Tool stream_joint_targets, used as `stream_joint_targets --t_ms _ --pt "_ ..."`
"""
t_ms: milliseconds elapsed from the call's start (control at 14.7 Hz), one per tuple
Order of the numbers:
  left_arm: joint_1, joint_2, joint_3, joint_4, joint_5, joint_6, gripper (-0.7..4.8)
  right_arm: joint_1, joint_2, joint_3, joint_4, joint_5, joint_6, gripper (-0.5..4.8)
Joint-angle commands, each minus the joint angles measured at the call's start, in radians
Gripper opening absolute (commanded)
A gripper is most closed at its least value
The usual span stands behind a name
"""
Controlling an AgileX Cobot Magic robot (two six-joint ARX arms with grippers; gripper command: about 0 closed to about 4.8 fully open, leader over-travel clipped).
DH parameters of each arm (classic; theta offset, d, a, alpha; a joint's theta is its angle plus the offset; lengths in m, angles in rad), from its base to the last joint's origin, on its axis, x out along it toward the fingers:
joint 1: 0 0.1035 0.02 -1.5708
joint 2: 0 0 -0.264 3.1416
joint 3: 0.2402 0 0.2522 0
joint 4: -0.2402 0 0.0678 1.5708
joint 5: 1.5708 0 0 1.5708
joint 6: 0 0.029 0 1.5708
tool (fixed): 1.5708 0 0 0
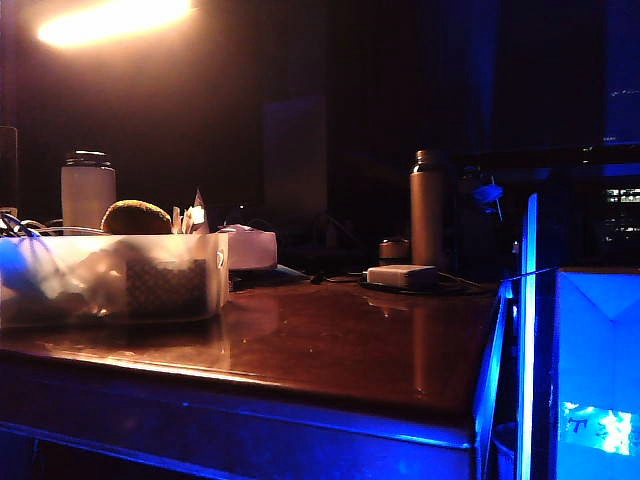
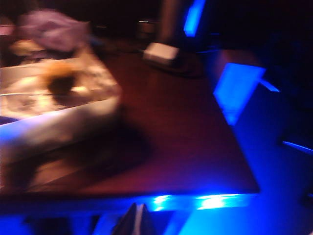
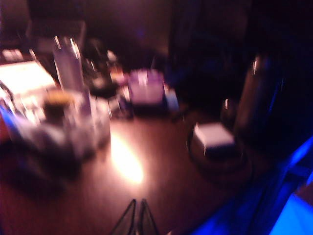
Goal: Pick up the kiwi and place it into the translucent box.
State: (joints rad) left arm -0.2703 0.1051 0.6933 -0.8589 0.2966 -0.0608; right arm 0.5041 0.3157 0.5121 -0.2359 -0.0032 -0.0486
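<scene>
Shut claws, fuzzy kiwi, frosted box

one kiwi, one translucent box, two bottles, one small white box, one table

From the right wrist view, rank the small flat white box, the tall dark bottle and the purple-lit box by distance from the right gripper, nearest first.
From the shut right gripper, high over the table:
1. Small flat white box, on its dark mat.
2. Tall dark bottle, just behind it.
3. Purple-lit box, at the table's far side.
</scene>
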Motion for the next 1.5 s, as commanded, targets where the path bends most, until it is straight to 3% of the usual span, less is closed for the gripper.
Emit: stream_joint_targets --t_ms 68,341,682,886,1091,1500 --pt "0.000 0.002 -0.121 0.198 0.066 -0.004 -0.05 -0.001 -0.091 -0.160 0.031 0.062 0.007 -0.05" --pt "0.000 0.002 -0.322 0.375 0.060 -0.079 -0.05 -0.001 -0.145 -0.314 0.029 0.142 0.087 -0.05" --pt "0.000 0.002 -0.589 0.685 0.040 -0.077 -0.05 -0.001 -0.145 -0.388 0.000 0.144 0.101 -0.05" --pt "0.000 0.001 -0.651 0.700 0.008 -0.011 -0.05 -0.001 -0.146 -0.429 -0.013 0.144 0.107 -0.05" --pt "0.000 0.001 -0.654 0.696 -0.123 0.027 -0.04 -0.002 -0.146 -0.459 -0.019 0.153 0.136 -0.05" --pt "0.000 0.001 -0.654 0.696 -0.128 0.027 -0.04 -0.001 -0.146 -0.459 -0.020 0.162 0.135 -0.05"
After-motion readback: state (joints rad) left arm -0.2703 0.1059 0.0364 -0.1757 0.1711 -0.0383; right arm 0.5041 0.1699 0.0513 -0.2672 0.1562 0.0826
